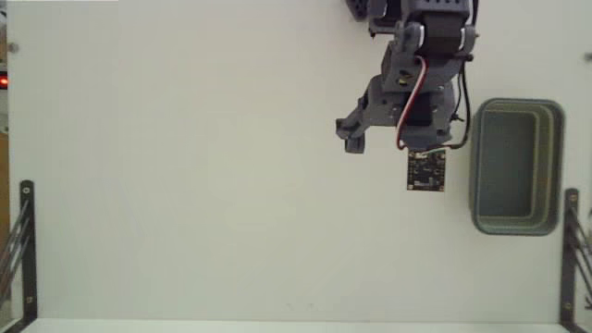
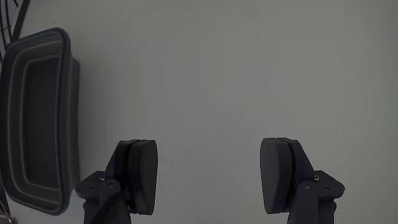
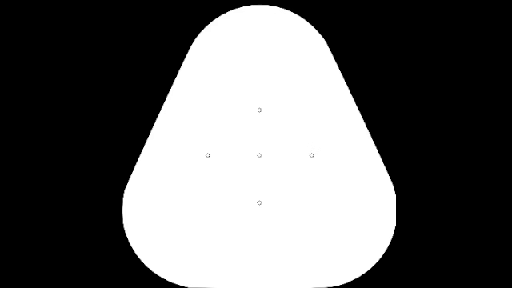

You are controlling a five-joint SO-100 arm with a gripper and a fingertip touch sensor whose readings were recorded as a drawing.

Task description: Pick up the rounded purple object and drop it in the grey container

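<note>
The rounded purple object shows in neither view. The grey container (image 1: 476, 166), a grey-green bin with a thick stepped rim, stands at the right of the fixed view, and its inside looks bare. In the wrist view the container (image 2: 68, 93) lies at the left edge. My gripper (image 1: 388, 139) hangs from the arm at the top of the fixed view, just left of the container. In the wrist view the gripper (image 2: 211, 174) is open, its two dark fingers (image 2: 140, 174) wide apart with only bare table between them.
The white table (image 1: 185, 166) spreads left of the arm. Black metal brackets stand at its lower left (image 1: 23, 250) and lower right (image 1: 573, 250) edges. A small circuit board (image 1: 425, 169) hangs on the wrist beside the container.
</note>
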